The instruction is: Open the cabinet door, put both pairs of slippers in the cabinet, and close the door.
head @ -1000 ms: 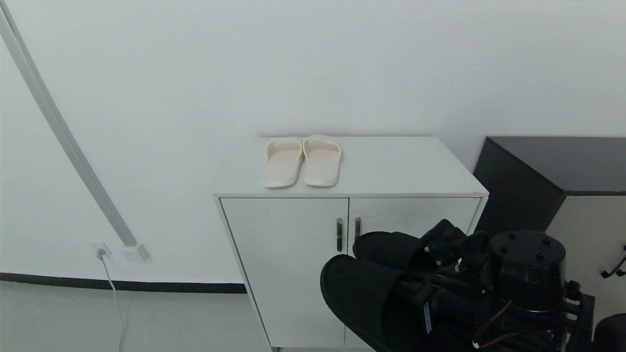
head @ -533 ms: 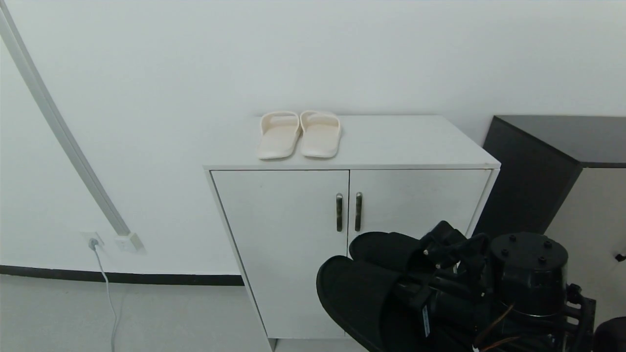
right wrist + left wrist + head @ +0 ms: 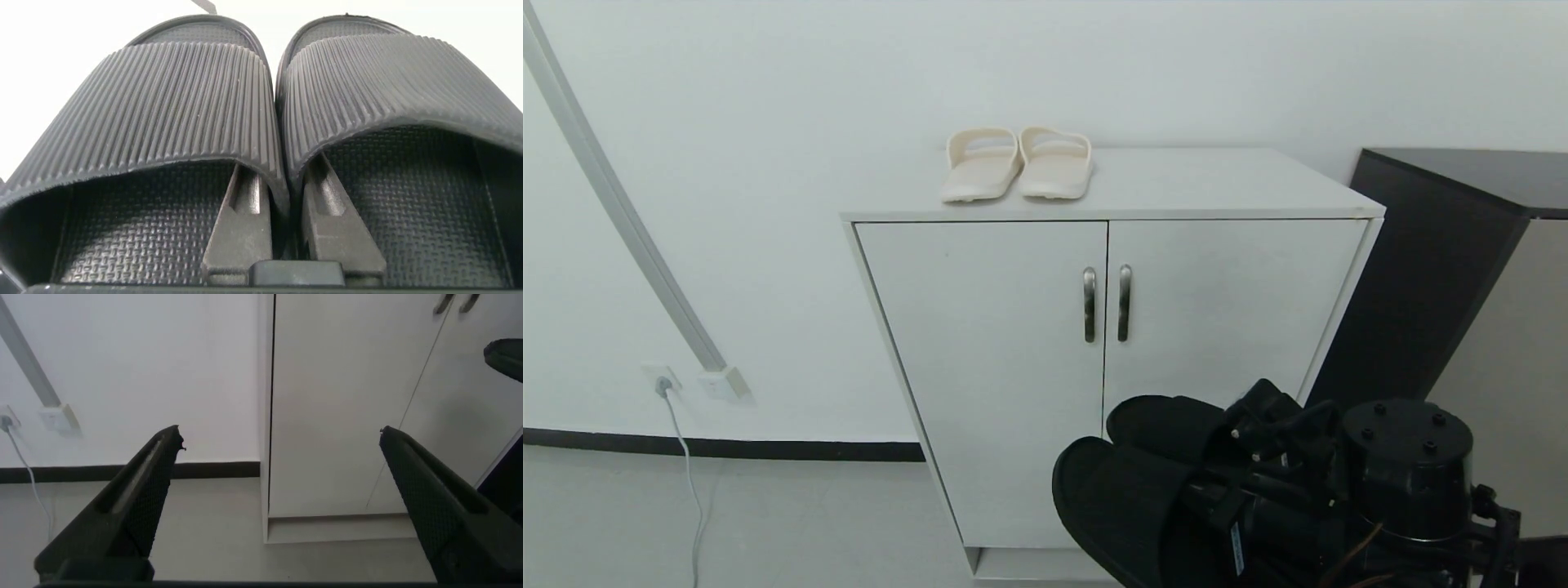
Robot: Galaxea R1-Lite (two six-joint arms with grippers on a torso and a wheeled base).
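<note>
**Black slippers held, cabinet shut**

Head view: we see the cabinet (image 3: 1217, 184) with both doors (image 3: 996, 359) closed and the handles (image 3: 1089, 304) side by side at the middle. The cream slippers (image 3: 1017, 163) lie on its top, near the wall (image 3: 768, 122). The black slippers (image 3: 1143, 482) are low in front of the cabinet.

Left wrist view: the left pincer (image 3: 279, 434) is released, its fingers (image 3: 139, 498) wide apart, facing the cabinet's lower part.

Right wrist view: the right pincer (image 3: 282, 196) is grasping the black slippers, one finger under each strap.
</note>
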